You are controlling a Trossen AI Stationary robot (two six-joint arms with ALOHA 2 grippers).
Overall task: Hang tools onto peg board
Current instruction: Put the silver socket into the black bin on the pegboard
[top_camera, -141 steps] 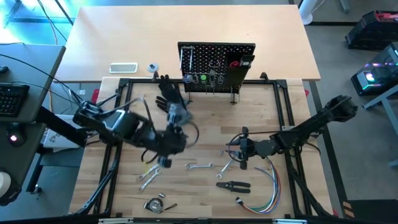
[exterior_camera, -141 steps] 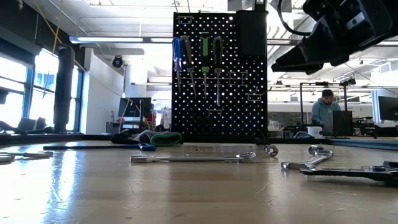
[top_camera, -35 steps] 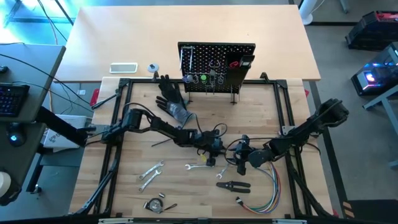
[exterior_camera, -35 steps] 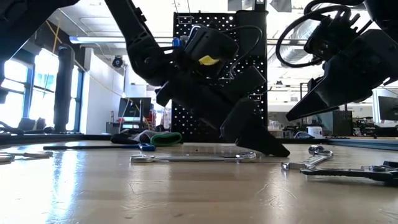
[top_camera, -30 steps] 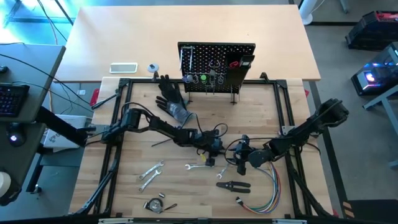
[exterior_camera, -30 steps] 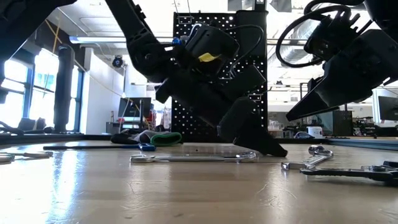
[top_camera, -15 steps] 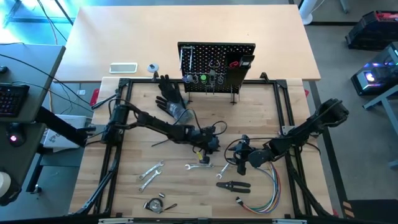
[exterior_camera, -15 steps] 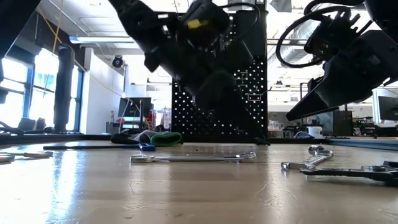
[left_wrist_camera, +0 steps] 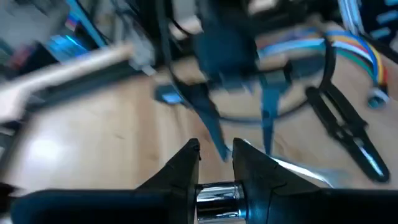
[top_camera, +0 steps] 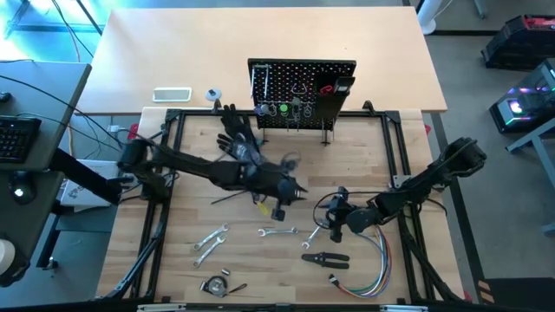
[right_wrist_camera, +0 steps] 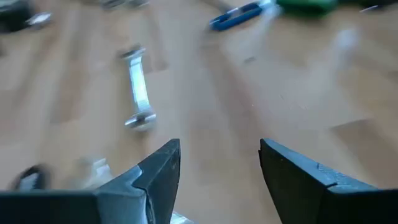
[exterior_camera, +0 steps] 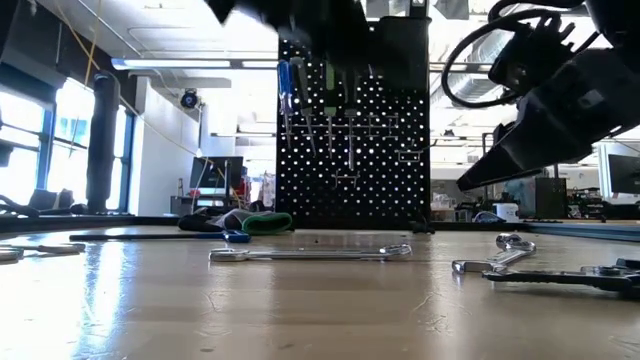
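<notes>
- High view: the left gripper (top_camera: 286, 201) hung over the middle of the table (top_camera: 186, 208), in front of the peg board (top_camera: 302, 91) and apart from it.
- Left wrist view: its two fingers (left_wrist_camera: 186, 163) were pressed close on a small shiny silver piece (left_wrist_camera: 217, 191). What kind of tool it was could not be told.
- The right gripper (top_camera: 336, 221) was low over the table, just right of the left one. Its fingers (right_wrist_camera: 163, 163) were spread wide with nothing between them.
- The peg board stood upright at the back of the table. In the low view a blue-handled tool (exterior_camera: 284, 85) and a green-handled tool (exterior_camera: 329, 80) hung on it.
- A long silver wrench (exterior_camera: 310, 253) lay flat on the table in front of the board.
- A small wrench (top_camera: 276, 231) lay near the grippers, and two more wrenches (top_camera: 208, 243) lay further left.
- Black pliers (top_camera: 325, 257) lay near the front edge, beside a bundle of coloured wires (top_camera: 368, 269).
- A black glove (top_camera: 236, 130) lay just left of the board.
</notes>
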